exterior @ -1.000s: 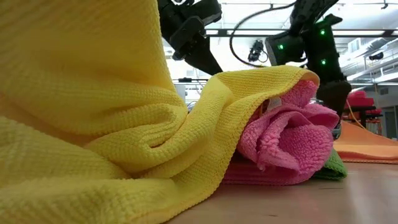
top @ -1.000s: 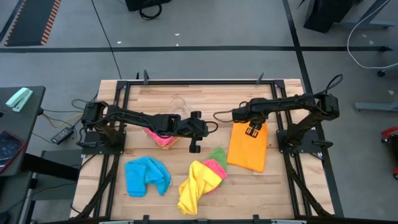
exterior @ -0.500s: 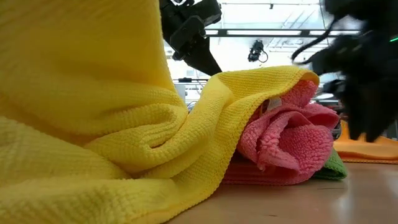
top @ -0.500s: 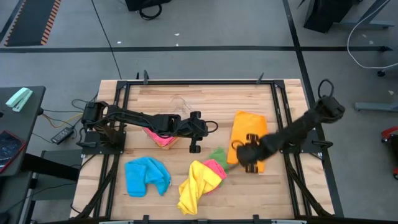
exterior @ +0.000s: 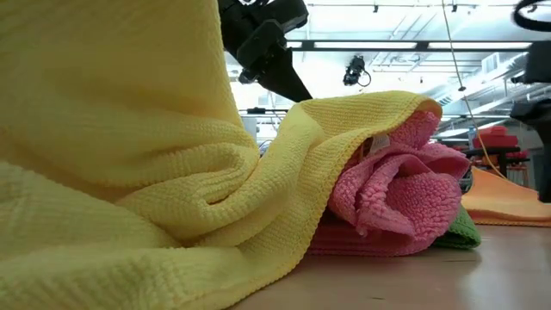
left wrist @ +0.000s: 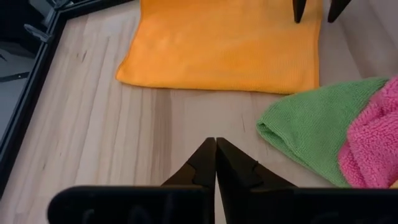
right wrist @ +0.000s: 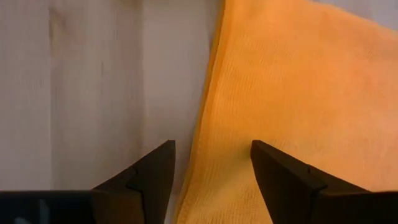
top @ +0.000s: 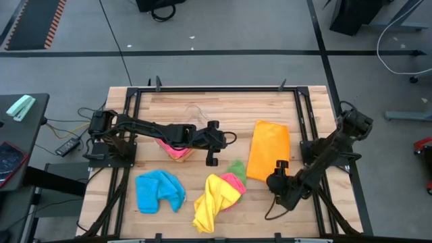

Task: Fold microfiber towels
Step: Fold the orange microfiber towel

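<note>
Hovering with fingers apart at the orange towel's [top: 268,151] near edge, the right gripper [top: 279,166] seems ready to grasp it, while the left gripper [top: 210,160] waits pinched together mid-table.

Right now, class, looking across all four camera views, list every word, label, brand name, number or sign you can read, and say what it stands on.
None: no view shows readable text.
The orange towel, yellow towel, pink towel, green towel and blue towel are plain.
</note>
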Available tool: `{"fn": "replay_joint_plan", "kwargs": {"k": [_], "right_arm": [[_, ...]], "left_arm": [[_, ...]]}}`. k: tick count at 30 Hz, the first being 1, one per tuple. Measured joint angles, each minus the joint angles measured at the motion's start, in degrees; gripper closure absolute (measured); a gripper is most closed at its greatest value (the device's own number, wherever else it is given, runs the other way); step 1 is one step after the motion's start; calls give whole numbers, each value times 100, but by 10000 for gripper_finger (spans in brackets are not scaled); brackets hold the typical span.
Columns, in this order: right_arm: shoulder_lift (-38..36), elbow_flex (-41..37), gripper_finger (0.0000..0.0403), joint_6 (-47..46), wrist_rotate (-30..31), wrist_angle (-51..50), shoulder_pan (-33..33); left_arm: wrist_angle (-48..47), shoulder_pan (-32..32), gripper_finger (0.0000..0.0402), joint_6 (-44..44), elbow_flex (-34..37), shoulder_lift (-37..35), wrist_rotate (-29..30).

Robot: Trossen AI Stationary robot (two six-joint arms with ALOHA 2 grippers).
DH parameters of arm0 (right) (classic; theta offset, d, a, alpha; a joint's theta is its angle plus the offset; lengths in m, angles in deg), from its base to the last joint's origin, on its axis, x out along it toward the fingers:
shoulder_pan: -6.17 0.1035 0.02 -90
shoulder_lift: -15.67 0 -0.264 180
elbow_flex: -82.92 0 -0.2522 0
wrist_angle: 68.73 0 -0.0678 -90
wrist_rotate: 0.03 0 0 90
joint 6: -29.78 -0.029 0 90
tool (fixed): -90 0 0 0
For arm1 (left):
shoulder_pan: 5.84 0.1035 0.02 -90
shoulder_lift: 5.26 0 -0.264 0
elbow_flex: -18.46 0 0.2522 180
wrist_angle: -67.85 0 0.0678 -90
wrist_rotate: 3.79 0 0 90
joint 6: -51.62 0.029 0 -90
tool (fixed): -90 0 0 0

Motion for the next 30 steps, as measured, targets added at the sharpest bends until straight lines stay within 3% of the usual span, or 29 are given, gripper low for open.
{"fn": "replay_joint_plan", "kwargs": {"k": [7,17,21,28,30], "right_arm": [[599,80,185,-437,309,-201,336],[617,212,217,-785,334,-1181,700],[631,212,259,-686,320,-1142,668],[499,190,382,-528,245,-1174,357],[354,192,393,-526,243,-1152,225]], "left_arm": [[38,0,381,5,0,0,0],[195,0,382,17,0,0,0],[246,0,373,15,0,0,0],[866,-29,372,236,-3,98,-126],[913,-73,369,430,6,193,-277]]}}
